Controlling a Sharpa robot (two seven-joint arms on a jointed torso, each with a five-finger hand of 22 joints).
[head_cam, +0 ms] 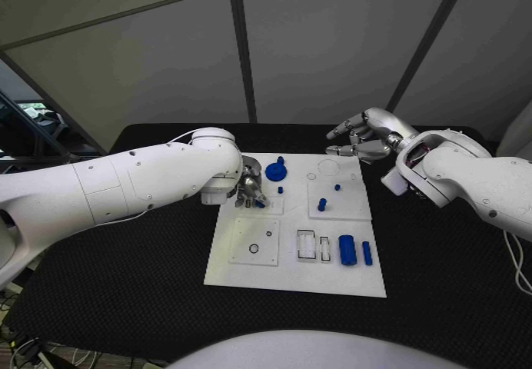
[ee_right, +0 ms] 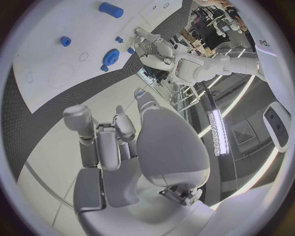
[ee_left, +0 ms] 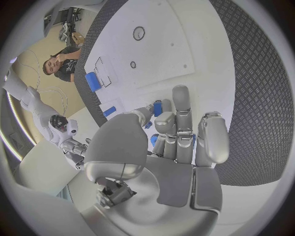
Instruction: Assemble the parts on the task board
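The white task board [head_cam: 290, 270] lies in the middle of the black table. My left hand [head_cam: 250, 189] hovers low over its far left part, fingers curled around a small blue part [ee_left: 157, 108]. A blue gear [head_cam: 276, 171] sits just beyond that hand. Small blue pegs [head_cam: 321, 204] stand on the far right plate, and a blue cylinder [head_cam: 348, 250] with a thinner blue bar [head_cam: 367, 253] lies near the right edge. My right hand [head_cam: 366, 137] hangs above the table past the board's far right corner, fingers loosely bent and holding nothing.
Black table mat [head_cam: 133, 261] surrounds the board on all sides. A clear rectangular inset [head_cam: 307, 244] and a plate with a round hole [head_cam: 255, 244] occupy the board's near half. The right wrist view shows the gear [ee_right: 111, 56] and cylinder [ee_right: 111, 9] far off.
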